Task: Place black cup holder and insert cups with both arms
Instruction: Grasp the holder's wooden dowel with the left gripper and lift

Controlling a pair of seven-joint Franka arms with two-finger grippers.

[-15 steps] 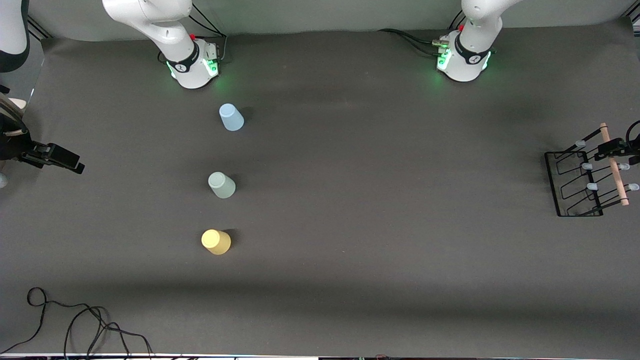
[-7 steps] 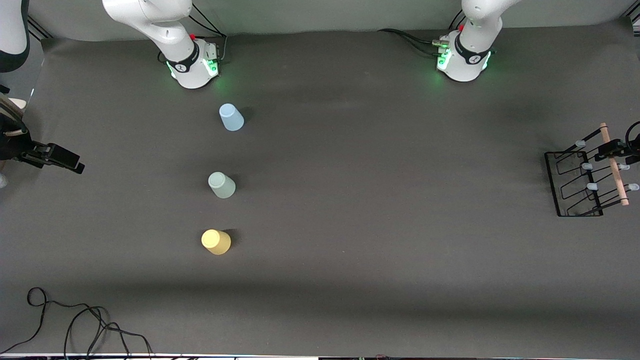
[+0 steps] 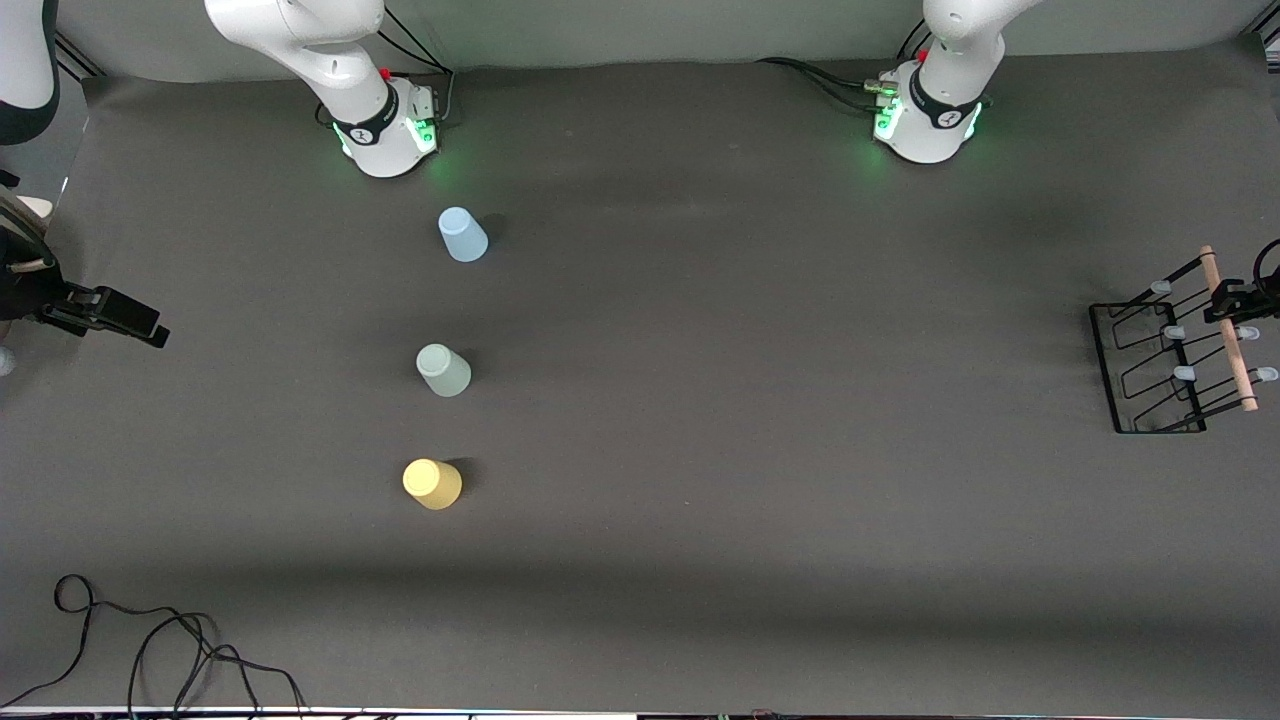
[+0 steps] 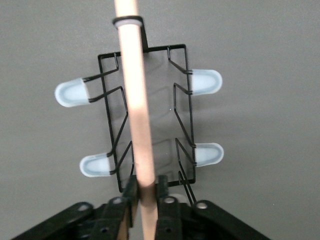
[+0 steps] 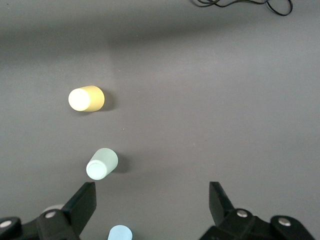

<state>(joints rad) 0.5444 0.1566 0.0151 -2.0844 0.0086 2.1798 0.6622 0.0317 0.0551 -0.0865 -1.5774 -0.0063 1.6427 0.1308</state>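
Your left end effector [image 4: 146,200] is now clamping the black cup holder [image 3: 1160,360] by its handle [image 4: 136,100]; right end effector [image 5: 150,200] is waiting open, so lifting is next.

left gripper [image 3: 1240,300] partly off-frame

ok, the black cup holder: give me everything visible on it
The black cup holder is a rectangular rack of thin black wire, standing upright on the dark mat at the left arm's end of the table. A light wooden rod runs along its top as a handle, held by a wire loop at one end. Pale, translucent caps tip its pegs; all pegs are bare. The left tool is shut on the rod. No cup touches the holder.
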